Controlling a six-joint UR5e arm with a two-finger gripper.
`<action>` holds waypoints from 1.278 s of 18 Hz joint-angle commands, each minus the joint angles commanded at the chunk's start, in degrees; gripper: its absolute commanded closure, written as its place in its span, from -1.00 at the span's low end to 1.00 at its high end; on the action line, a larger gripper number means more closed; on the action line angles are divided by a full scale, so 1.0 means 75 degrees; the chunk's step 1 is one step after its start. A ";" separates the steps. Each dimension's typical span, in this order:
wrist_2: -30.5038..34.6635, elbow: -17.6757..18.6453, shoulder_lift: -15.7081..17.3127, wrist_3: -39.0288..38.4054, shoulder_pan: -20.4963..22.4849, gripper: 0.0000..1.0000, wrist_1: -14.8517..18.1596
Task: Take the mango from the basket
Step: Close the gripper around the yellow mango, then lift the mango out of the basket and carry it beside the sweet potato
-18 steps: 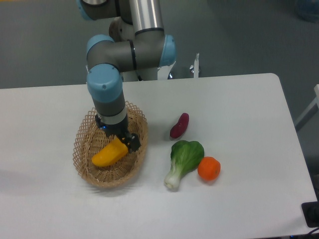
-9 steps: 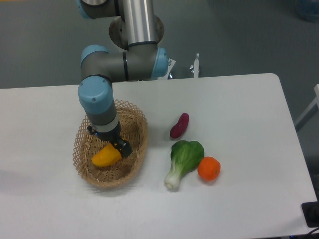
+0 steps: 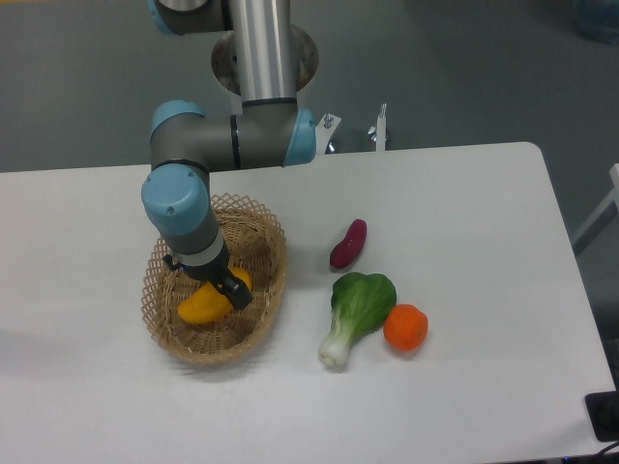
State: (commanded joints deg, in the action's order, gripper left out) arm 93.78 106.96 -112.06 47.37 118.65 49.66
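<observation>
The mango (image 3: pixel 199 307) is a yellow-orange fruit lying inside the oval wicker basket (image 3: pixel 166 335) at the table's left. My gripper (image 3: pixel 230 289) is lowered into the basket, right over the mango's right half. One dark finger (image 3: pixel 237 296) crosses in front of the fruit, and a bit of yellow shows on its far side. The other finger shows at the wrist's left. The jaws look spread around the mango, which still rests on the basket floor.
A purple sweet potato (image 3: pixel 348 244) lies right of the basket. A green bok choy (image 3: pixel 356 304) and a round orange fruit (image 3: pixel 405 327) sit in front of it. The arm's elbow (image 3: pixel 232 143) hangs over the table's back edge.
The arm has swung left and the gripper has slid left and down along the mango, from its right tip to over its right half. The mango has not moved.
</observation>
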 joint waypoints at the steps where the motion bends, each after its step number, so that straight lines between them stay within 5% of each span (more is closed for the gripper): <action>1: 0.0012 0.0000 0.0000 0.0000 -0.0012 -0.72 -0.0035; 3: 0.0035 -0.0012 0.0023 0.0012 -0.0012 -0.36 -0.0036; 7: 0.0035 -0.0023 0.0058 0.0012 0.0000 -0.21 -0.0036; 17: 0.0035 -0.0105 0.0374 0.0082 0.0047 -0.14 -0.0036; 23: -0.0058 -0.0327 0.1054 0.0373 0.1111 -0.14 0.0128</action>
State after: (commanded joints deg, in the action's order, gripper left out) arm 93.34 104.51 -104.15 50.17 126.99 50.62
